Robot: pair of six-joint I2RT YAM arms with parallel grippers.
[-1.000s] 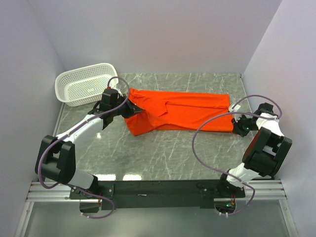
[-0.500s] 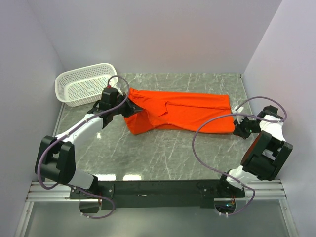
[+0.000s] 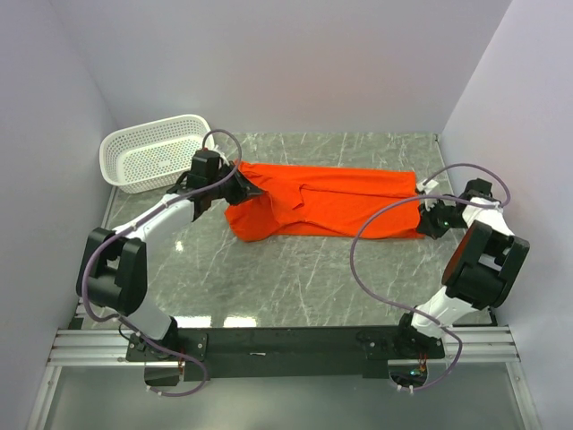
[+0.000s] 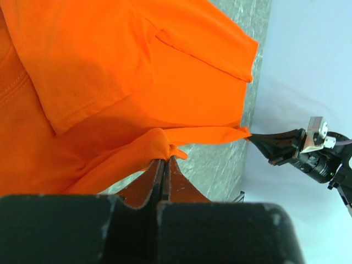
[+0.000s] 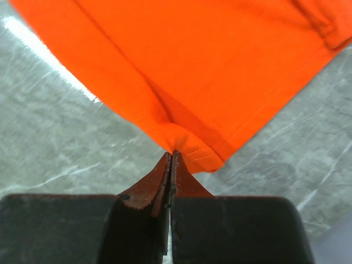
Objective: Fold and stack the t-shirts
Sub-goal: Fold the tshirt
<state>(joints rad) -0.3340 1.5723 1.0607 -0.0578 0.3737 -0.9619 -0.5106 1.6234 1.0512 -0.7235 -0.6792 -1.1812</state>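
One bright orange-red t-shirt (image 3: 331,204) lies stretched across the far half of the marble table, folded lengthwise into a long band. My left gripper (image 3: 242,191) is shut on the t-shirt's left end, a pinch of cloth (image 4: 159,144) bunched at the fingertips. My right gripper (image 3: 421,219) is shut on the t-shirt's right lower corner, its stitched hem (image 5: 192,151) caught between the tips. From the left wrist the t-shirt (image 4: 126,82) runs off to the right gripper (image 4: 258,141) at its far corner.
A white perforated basket (image 3: 154,152) stands at the back left, close behind my left arm. Pale walls enclose the table on the left, back and right. The near half of the marble top (image 3: 304,278) is bare, with the arms' base rail at the front edge.
Both grippers have moved toward the back of the table, still holding the cloth. The t-shirt lies almost as it did before.
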